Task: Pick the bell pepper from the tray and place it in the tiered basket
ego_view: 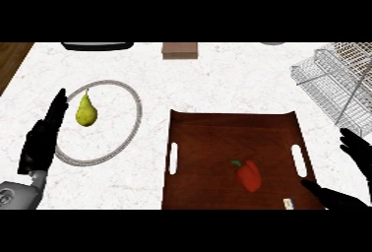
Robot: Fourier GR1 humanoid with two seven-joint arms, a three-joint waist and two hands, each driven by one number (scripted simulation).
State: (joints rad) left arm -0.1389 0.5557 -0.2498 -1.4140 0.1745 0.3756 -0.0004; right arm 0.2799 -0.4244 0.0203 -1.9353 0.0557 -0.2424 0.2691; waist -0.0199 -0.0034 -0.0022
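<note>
The red bell pepper (248, 175) lies on its side on the brown tray (218, 128), toward the near right part, green stem pointing up-left. The right hand (349, 177) sits at the tray's right edge, spread open, thumb low over the tray's near right corner and fingers raised beyond the right handle slot; it holds nothing. The pepper is just to the left of that thumb, near but apart.

As a judgement, the likely trouble is the pepper rolling or sliding on the smooth tray if the fingers nudge it sideways before closing round it. The tray's raised rim could also catch the thumb. Later, the wire tiered basket (338, 78) stands close by at the far right, so its wires might snag the hand.

The left hand (44, 135) rests open at the left, beside a grey ring around a pear (86, 112) on the worktop (218, 74)
</note>
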